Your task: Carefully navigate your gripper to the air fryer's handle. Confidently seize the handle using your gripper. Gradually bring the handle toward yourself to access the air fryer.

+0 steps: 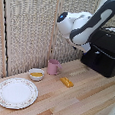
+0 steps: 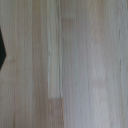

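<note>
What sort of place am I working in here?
Probably a mock kitchen or dining corner: a wooden table carries an air fryer, a patterned plate, a pink mug and a small bowl, with woven screens behind.

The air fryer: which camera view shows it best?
The exterior view shows it best: the air fryer stands on the wooden table, cut off by the exterior view's right edge and partly behind the robot arm. The wrist view shows only wooden boards and a dark shape at one edge; nothing there is recognisable as the fryer.
</note>
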You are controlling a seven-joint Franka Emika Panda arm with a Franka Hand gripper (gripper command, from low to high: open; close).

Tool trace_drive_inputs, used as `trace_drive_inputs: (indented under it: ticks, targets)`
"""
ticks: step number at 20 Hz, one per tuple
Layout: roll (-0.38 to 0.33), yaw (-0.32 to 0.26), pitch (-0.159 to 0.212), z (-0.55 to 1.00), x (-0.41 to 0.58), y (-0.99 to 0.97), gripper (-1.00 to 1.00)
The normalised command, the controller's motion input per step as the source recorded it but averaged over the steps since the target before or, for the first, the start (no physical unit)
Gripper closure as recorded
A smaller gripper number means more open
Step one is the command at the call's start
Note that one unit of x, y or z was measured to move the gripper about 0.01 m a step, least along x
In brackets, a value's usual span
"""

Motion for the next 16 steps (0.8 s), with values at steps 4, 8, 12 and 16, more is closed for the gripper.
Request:
trace_drive_inputs:
  ticks: [4, 8, 12, 16]
  targets:
    - [-0.076, 0.059, -0.032, -0.09, -0.059, -0.57, -1.0]
    - [-0.067, 0.072, -0.002, -0.13, -0.067, -0.6, -1.0]
    - [-0.011, 0.11, 0.0, -0.18, 0.0, -0.61, -1.0]
    - [-0.004, 0.11, 0.0, -0.2, 0.0, -0.57, -1.0]
